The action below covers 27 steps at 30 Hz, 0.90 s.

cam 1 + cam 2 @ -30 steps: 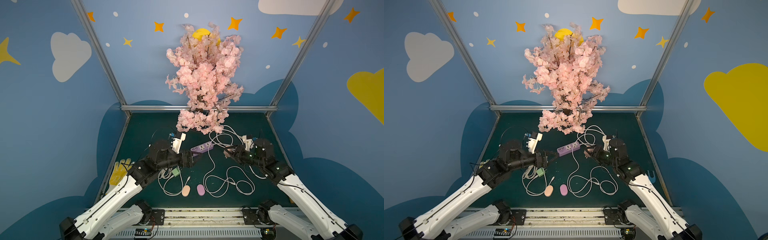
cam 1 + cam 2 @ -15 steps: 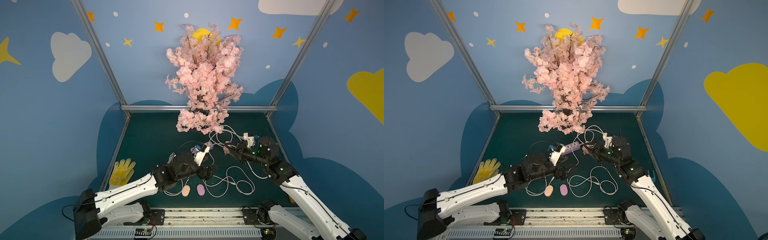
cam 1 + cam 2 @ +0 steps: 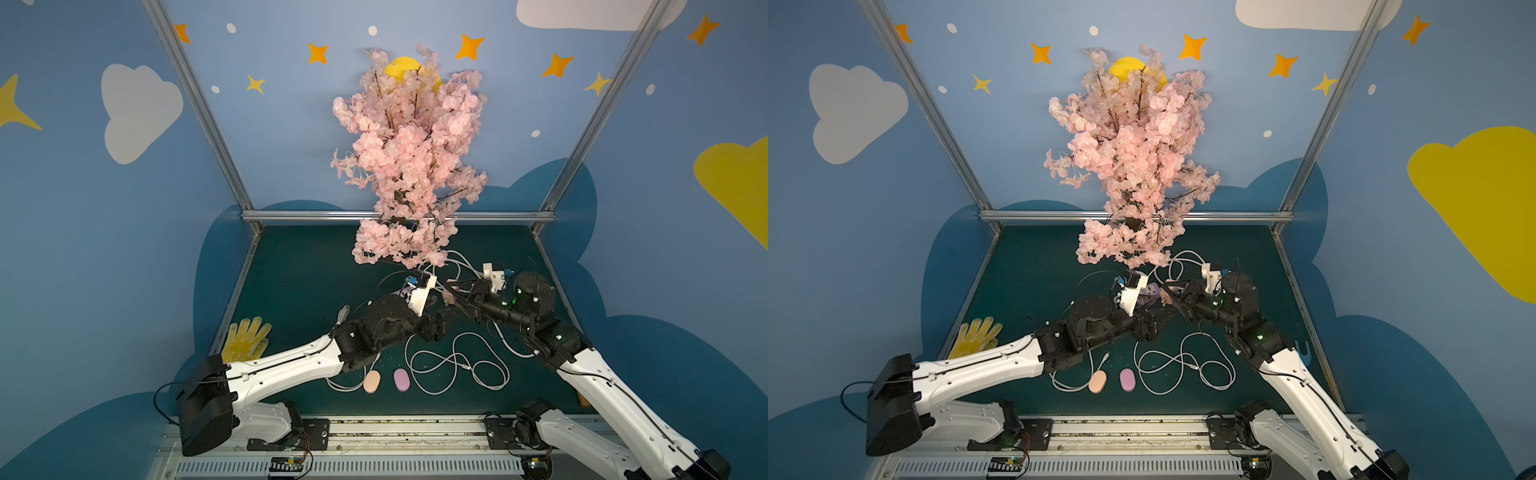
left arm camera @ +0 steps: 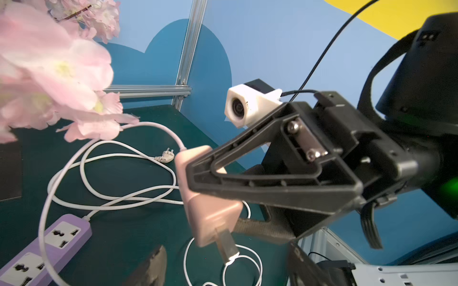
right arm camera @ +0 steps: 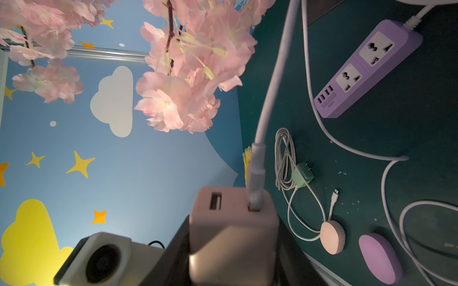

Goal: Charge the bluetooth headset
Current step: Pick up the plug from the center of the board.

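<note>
Green surface (image 3: 299, 282), pink charger (image 5: 233, 222) held aloft.
My right claw (image 5: 233, 267) pinches the charger; my left claw (image 3: 1160, 319) is spread, near the white cable (image 5: 262, 118) plugged into it.

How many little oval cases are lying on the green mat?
2. The peach case lies near the mat's front edge; the purple case sits just beside it, on the robot's right. The left arm could hide more.

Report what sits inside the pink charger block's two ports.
White cable plug fills one port; the other port is empty. Right gripper covers the pink charger block's sides.
</note>
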Tool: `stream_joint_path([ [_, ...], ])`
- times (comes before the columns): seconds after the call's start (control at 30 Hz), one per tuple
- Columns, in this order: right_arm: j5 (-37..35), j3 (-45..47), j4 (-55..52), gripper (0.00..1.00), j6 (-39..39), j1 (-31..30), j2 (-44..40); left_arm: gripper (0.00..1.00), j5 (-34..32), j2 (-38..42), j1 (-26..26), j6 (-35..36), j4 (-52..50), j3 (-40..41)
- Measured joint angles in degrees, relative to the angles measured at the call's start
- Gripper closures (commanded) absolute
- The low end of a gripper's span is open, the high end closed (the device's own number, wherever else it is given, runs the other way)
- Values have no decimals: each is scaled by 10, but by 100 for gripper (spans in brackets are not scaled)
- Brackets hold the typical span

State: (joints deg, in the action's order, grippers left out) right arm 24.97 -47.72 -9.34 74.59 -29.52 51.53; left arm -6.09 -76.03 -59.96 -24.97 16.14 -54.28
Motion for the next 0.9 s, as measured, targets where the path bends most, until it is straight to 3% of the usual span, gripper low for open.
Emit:
stream_joint_path([
  [0.43,-3,1,23,94,9,1,2,60,-44,-62,1,24,-10,-61],
  [0.67,-16,1,20,91,23,1,3,94,-58,-68,1,49,-20,-69],
  [0.73,-17,2,21,83,25,1,3,97,-58,-69,1,48,-27,-74],
  [0.83,-18,2,22,52,25,1,2,96,-58,-69,1,47,-30,-76],
  [0.9,-17,3,23,41,22,1,2,97,-51,-69,1,39,-27,-75],
])
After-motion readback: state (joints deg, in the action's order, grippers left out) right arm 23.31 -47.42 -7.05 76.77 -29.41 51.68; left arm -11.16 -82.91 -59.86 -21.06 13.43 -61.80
